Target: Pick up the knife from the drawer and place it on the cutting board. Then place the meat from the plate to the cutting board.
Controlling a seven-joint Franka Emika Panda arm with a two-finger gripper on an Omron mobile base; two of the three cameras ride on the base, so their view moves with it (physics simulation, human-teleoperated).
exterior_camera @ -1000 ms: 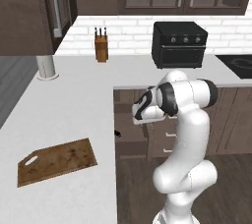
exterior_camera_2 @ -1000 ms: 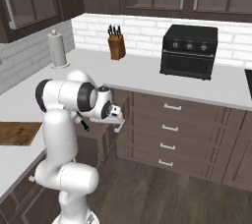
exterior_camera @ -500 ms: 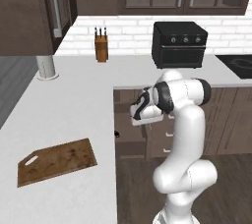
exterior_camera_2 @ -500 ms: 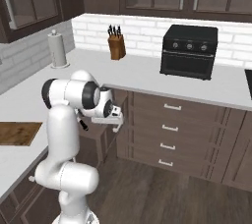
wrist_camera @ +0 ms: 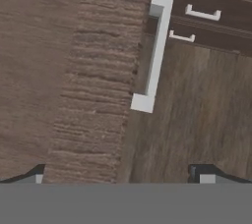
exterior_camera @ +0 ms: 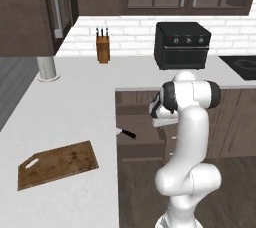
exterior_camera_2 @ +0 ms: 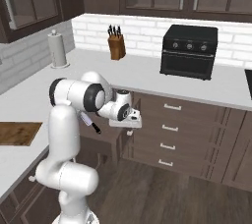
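The knife (exterior_camera: 126, 133) lies in the open dark brown drawer (exterior_camera: 142, 144), silver blade toward the counter and black handle outward; the right base view shows the knife (exterior_camera_2: 91, 123) past my arm. My gripper (exterior_camera: 161, 118) hangs over the drawer's outer end, pointing down, open and empty. In the hand view the gripper (wrist_camera: 118, 176) has its tips spread wide above the drawer's wooden front and its white handle (wrist_camera: 155, 51). The cutting board (exterior_camera: 57, 164) lies flat on the white counter, to the left of the drawer, and the cutting board (exterior_camera_2: 17, 133) also appears at the left edge. The plate and the meat are out of view.
A tan knife block (exterior_camera: 103, 47), a black toaster oven (exterior_camera: 182, 46) and a paper towel roll (exterior_camera: 47, 67) stand along the back of the counter. Closed drawers with white handles (exterior_camera_2: 170, 128) line the cabinet to the right. A wooden floor (wrist_camera: 197, 115) lies below the hand.
My hand has drifted a little outward, away from the counter and toward the drawer's front. The jaws stay open; knife and drawer have moved outward.
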